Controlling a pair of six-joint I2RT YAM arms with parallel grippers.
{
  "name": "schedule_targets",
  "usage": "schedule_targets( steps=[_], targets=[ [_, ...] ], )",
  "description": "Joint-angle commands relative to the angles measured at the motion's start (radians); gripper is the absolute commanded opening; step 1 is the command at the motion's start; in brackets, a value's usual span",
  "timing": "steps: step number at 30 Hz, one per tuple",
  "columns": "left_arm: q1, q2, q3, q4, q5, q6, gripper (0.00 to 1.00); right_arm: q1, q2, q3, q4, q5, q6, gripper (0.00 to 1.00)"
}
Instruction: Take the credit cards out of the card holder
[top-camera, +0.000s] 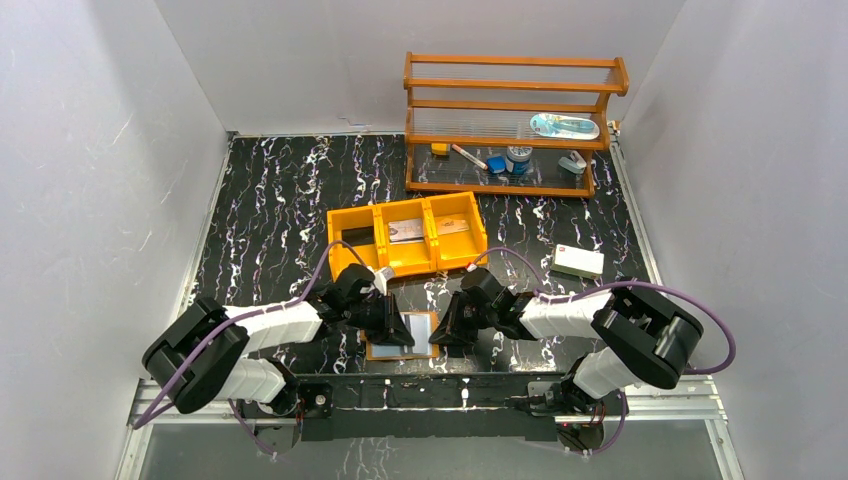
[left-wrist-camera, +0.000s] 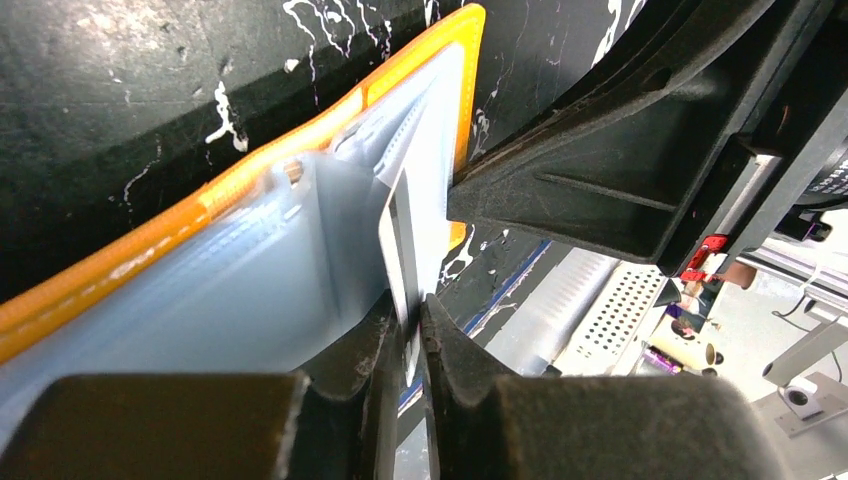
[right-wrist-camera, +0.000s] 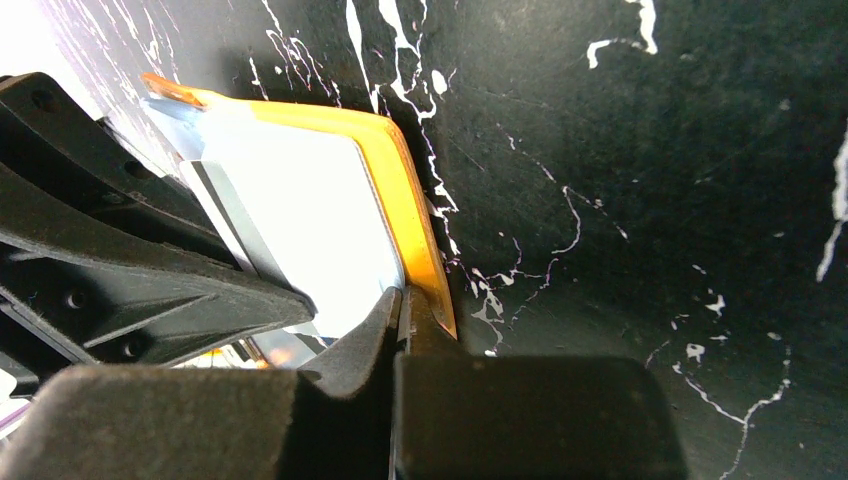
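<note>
Card holder (top-camera: 415, 328) lies open on the black marbled table (top-camera: 270, 200), at the near edge between the two arms, just in front of the orange tray (top-camera: 408, 262).

The left gripper (left-wrist-camera: 412, 320) is pressed together on the edge of one whitish credit card (left-wrist-camera: 400, 230), which stands partly out of a pocket. The right gripper (right-wrist-camera: 400, 305) is pinching the orange rim of the holder at its corner and seems to pin it to the table.

I judge the step in hand to be the pulling of this card. To do it well, the left arm should draw along the line of the pocket, flat and straight, not upward, because a tilted card will jam against the pocket mouth. The right claw must not let go, otherwise the light wallet will slide together with the card. The grip on the card is only on a narrow edge, so a slow pull is safer.

The pockets are pale blue-grey, shiny and soft, slightly bulging. The outer cover is orange, leather-like, with rounded corners. The card is thin, stiff and smooth.
</note>
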Motion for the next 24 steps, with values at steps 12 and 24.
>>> schedule_targets(
  steps=[12, 24],
  targets=[
    [0.012, -0.021, -0.017, 0.045, 0.066, -0.009, 0.19, 0.002, 0.004, 0.013, -0.072, 0.042, -0.043, 0.10],
    [0.032, -0.075, -0.016, -0.035, 0.018, 0.010, 0.17, 0.002, 0.019, 0.013, -0.074, 0.036, -0.040, 0.11]
  ],
)
